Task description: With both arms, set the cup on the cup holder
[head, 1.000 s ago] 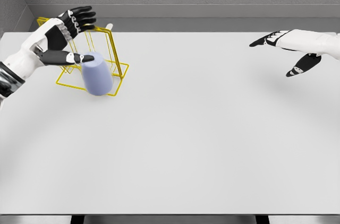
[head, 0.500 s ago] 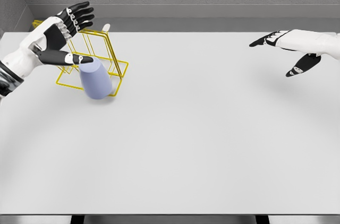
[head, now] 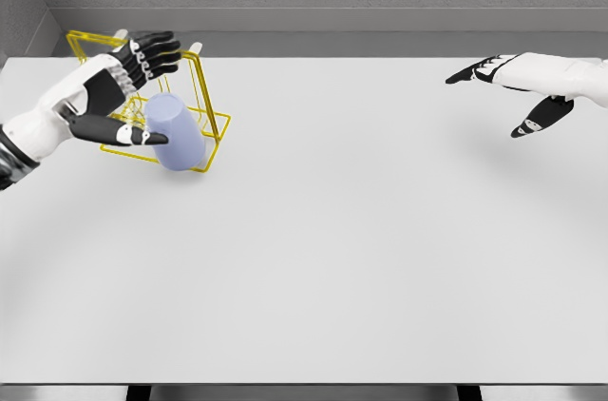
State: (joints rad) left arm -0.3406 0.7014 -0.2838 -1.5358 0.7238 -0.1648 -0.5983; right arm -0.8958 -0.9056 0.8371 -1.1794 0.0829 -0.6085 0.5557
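A pale blue cup (head: 177,131) stands tilted on the base of the yellow wire cup holder (head: 204,89) at the table's far left, its flat end leaning toward my left hand (head: 133,87). That hand is open, fingers spread above the cup and thumb pointing at its left side; I cannot tell if the thumb touches it. My right hand (head: 518,87) hovers open at the far right, well away from both.
The white table (head: 361,249) spreads wide between the two hands. A grey wall runs along its far edge, and the holder sits close to the table's back left corner.
The cup has tipped further, its upper end now leaning left toward the left hand. My left hand shifted slightly down and right, thumb lower. The right arm has not moved.
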